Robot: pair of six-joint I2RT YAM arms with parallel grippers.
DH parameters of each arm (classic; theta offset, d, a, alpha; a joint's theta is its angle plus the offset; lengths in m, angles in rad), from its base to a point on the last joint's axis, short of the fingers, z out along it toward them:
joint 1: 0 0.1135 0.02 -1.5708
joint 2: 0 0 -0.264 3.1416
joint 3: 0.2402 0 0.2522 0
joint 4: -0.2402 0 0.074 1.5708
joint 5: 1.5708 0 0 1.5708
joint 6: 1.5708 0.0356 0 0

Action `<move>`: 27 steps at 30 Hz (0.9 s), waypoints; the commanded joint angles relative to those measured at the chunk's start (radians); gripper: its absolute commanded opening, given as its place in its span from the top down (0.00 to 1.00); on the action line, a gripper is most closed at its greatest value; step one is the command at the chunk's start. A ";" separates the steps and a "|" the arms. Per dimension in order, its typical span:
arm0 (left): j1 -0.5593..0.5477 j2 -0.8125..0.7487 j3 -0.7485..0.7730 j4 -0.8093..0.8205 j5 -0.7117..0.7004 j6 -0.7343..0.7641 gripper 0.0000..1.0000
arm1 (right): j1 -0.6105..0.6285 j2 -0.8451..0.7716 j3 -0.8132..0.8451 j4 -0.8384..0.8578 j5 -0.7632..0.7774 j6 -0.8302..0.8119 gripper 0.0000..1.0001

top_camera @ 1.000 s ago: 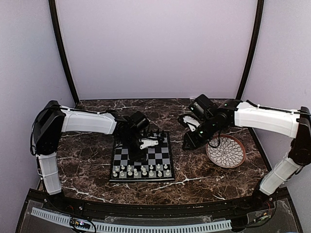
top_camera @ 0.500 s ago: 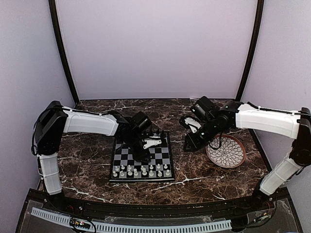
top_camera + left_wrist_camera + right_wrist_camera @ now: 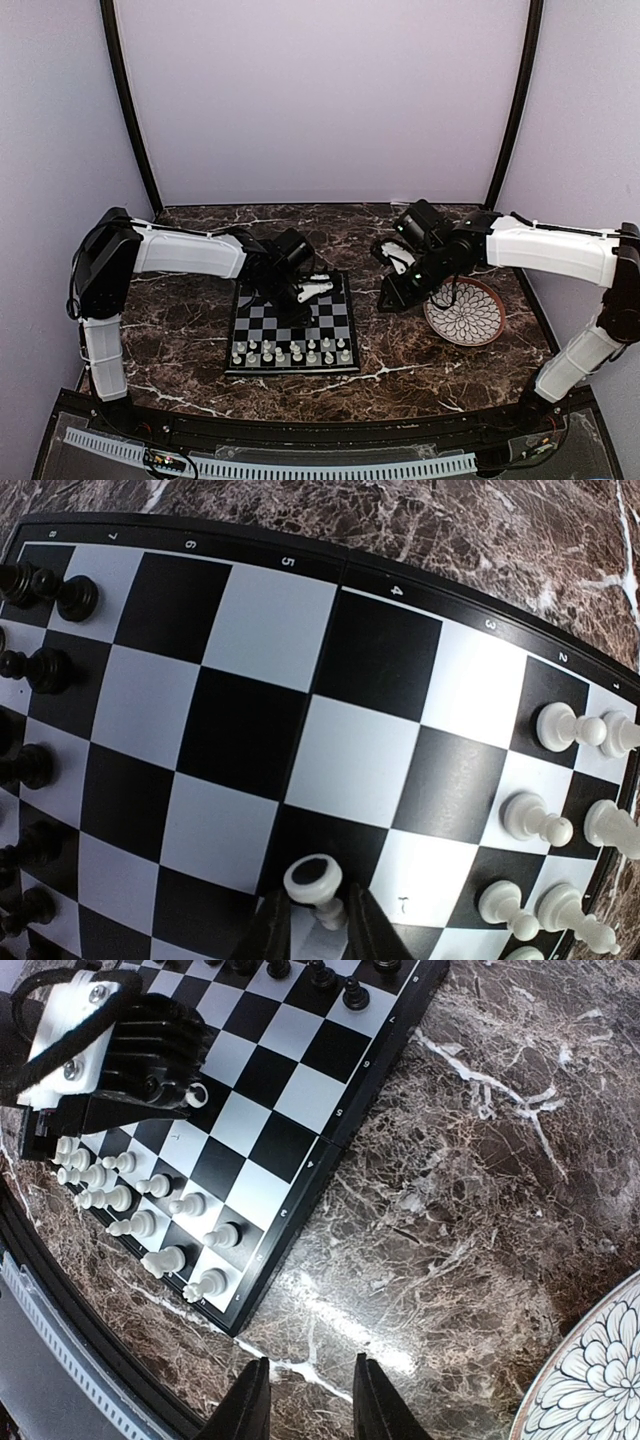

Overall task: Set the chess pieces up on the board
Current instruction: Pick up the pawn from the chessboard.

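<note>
1. Where the board [image 3: 240, 715] lies nearest the arm bases, white chessmen [image 3: 290, 352] stand upright in two rows. That side looks nearly set, though the pieces are too small to count for gaps.
2. Mid-board, the left gripper [image 3: 315, 925] hangs low, its jaws drawn narrow on either side of a stray white piece [image 3: 313, 878]. This piece leans over with its round base toward the wrist camera. One finger seems to touch it, but whether it is truly clamped I cannot tell. The likely aim is to carry it to the white rows and stand it there.
3. Right of the board, over the marble table [image 3: 480, 1160], the right gripper [image 3: 305, 1395] hovers with jaws parted and nothing between them. It is probably held aside to give the left arm room. A patterned plate [image 3: 585, 1385] lies to its right, apart from the board.
4. Along the far edge, black chessmen [image 3: 50, 670] stand on their rows.
</note>
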 commanded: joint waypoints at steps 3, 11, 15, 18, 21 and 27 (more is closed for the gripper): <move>-0.003 0.023 0.008 -0.050 0.050 -0.058 0.86 | -0.010 -0.020 -0.015 0.040 -0.015 0.013 0.70; -0.004 0.020 0.014 -0.062 0.094 -0.091 0.98 | -0.010 -0.018 -0.018 0.054 -0.019 0.018 0.70; -0.004 -0.032 0.036 -0.072 0.116 -0.112 0.99 | -0.010 -0.016 -0.005 0.074 -0.043 0.009 0.70; -0.003 -0.079 0.067 -0.082 0.147 -0.131 0.99 | -0.011 -0.015 0.018 0.088 -0.048 0.003 0.68; -0.003 -0.149 0.084 -0.060 0.200 -0.168 0.99 | -0.030 0.003 0.048 0.102 -0.103 0.011 0.64; -0.005 -0.253 0.089 -0.009 0.235 -0.215 0.98 | -0.121 0.067 0.053 0.235 -0.396 0.140 0.61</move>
